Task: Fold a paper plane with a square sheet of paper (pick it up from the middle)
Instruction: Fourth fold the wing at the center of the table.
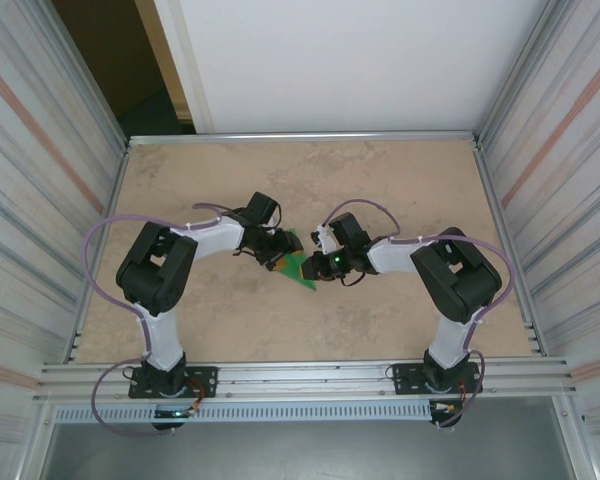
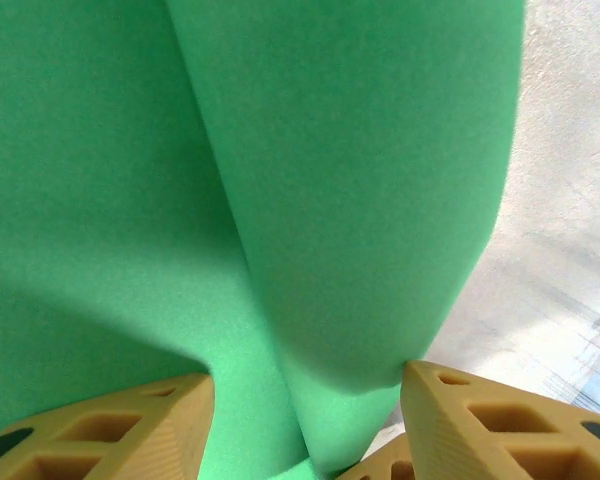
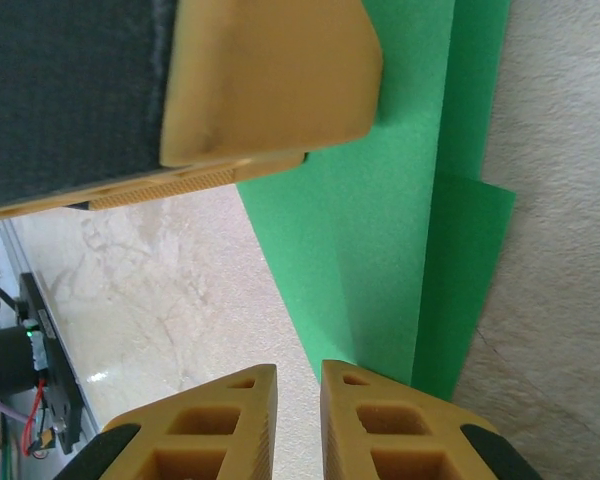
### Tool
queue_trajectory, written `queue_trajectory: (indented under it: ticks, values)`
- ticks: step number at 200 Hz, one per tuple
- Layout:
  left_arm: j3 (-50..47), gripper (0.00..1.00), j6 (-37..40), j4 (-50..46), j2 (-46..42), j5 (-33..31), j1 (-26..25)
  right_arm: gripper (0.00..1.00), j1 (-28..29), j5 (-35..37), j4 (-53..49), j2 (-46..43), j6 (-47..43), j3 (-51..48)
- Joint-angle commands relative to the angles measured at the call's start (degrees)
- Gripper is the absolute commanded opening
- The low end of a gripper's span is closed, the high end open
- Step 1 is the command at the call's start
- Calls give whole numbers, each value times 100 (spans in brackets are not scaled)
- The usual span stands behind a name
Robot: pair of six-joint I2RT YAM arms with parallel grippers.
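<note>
The bright green sheet of paper [image 1: 300, 268] lies mid-table between both grippers, folded lengthwise into layers like a rough paper plane. In the left wrist view the paper [image 2: 330, 200] bulges up in a rounded fold. My left gripper [image 2: 305, 385] is open, its tan fingers [image 2: 480, 420] wide apart on either side of that fold. In the right wrist view the paper [image 3: 380, 250] lies flat with a crease and a darker lower layer. My right gripper [image 3: 298, 370] has its jaws almost together at the paper's near edge, with bare table in the slit. From above, the left gripper [image 1: 283, 255] and right gripper [image 1: 320, 265] nearly meet.
The beige table [image 1: 310, 180] is walled by striped curtains left and right, with a white wall [image 1: 340, 60] behind. The left gripper's tan finger [image 3: 270, 80] hangs close over the paper in the right wrist view. A rail [image 1: 300, 375] runs along the near edge.
</note>
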Motion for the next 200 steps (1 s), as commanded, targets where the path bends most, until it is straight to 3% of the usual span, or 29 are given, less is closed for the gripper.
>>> queue_trajectory:
  ticks: [1, 144, 200]
  values:
    - [-422, 56, 101, -971, 718, -535, -113, 19, 8, 112, -178, 119, -125, 127]
    - [-384, 56, 126, -965, 613, -465, -110, 18, -2, 236, -344, 326, -159, 162]
    - [275, 55, 462, -789, -427, -195, 71, 17, -11, 340, -658, 392, -286, 144]
